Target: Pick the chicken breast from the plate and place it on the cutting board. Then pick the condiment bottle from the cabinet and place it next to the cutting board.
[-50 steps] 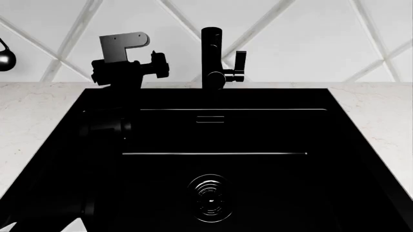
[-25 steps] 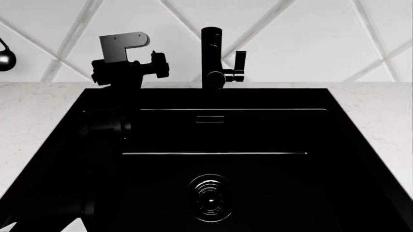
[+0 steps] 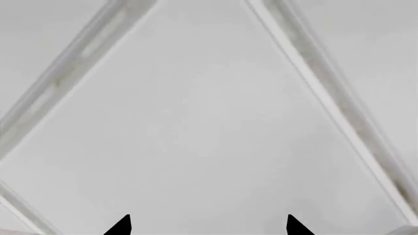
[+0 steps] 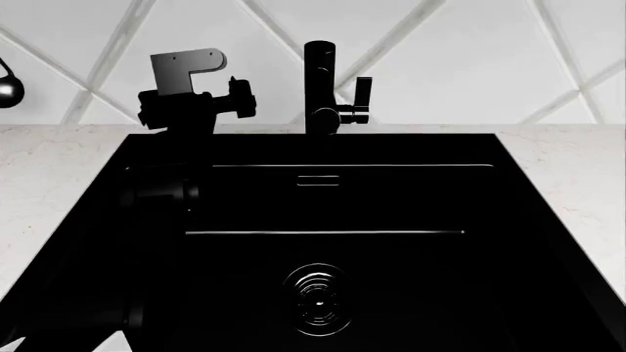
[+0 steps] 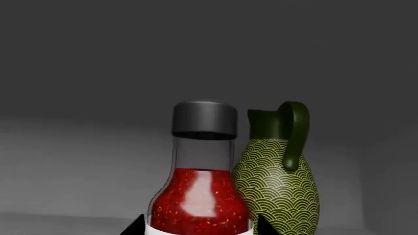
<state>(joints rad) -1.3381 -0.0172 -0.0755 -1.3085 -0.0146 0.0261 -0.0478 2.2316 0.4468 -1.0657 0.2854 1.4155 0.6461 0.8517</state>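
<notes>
- No movement is noted in the head view since the earlier frames; the left pincer [image 4: 210, 88] is unchanged, raised beside the faucet [image 4: 323, 88], its tips seen apart and empty.
- The condiment bottle [image 5: 199, 181] stands in the cabinet, between the right pincer [image 5: 199, 226] tips; a green jug [image 5: 277, 181] sits just beside.
- Jaws are spread, not yet closed.
- Closure should be made squarely on the bottle body, with the jug avoided.

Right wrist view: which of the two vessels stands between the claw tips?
The condiment bottle, clear with red sauce and a dark cap, sits between the right claw tips. The green patterned jug with a handle stands beside it, outside them.
</notes>
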